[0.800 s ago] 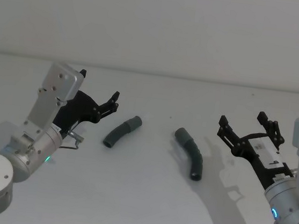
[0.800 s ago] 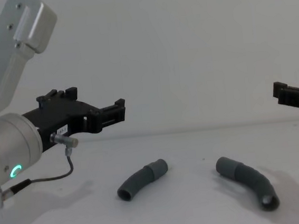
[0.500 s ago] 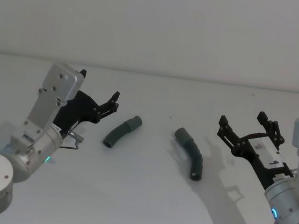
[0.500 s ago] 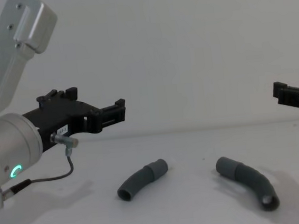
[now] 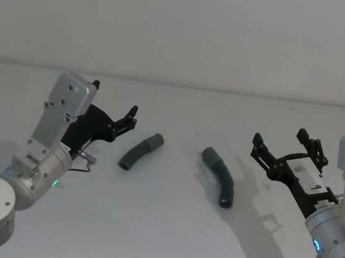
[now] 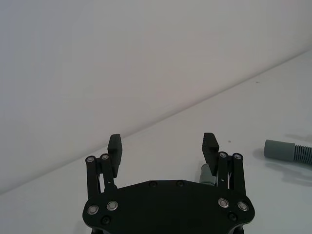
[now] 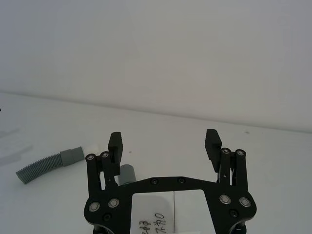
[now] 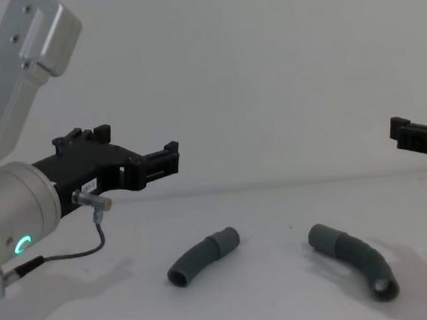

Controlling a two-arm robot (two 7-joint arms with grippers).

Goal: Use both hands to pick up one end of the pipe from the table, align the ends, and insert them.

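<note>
Two dark grey ribbed pipe pieces lie apart on the white table (image 5: 161,227). The left piece (image 5: 137,152) (image 8: 199,257) points its lighter cuff end (image 5: 155,141) (image 8: 226,240) toward the right piece (image 5: 220,175) (image 8: 357,258), whose cuff end (image 5: 209,153) (image 8: 322,236) faces back. My left gripper (image 5: 130,117) (image 8: 169,158) (image 6: 163,144) hovers open just left of the left piece, above the table. My right gripper (image 5: 279,136) (image 7: 164,141) hovers open to the right of the right piece, nothing between its fingers; its tip (image 8: 401,131) enters the chest view at the right edge.
A thin grey cable (image 8: 92,240) loops under the left wrist. A plain wall (image 5: 183,30) rises behind the table's far edge. In the right wrist view the left piece (image 7: 46,165) lies farther off on bare white table.
</note>
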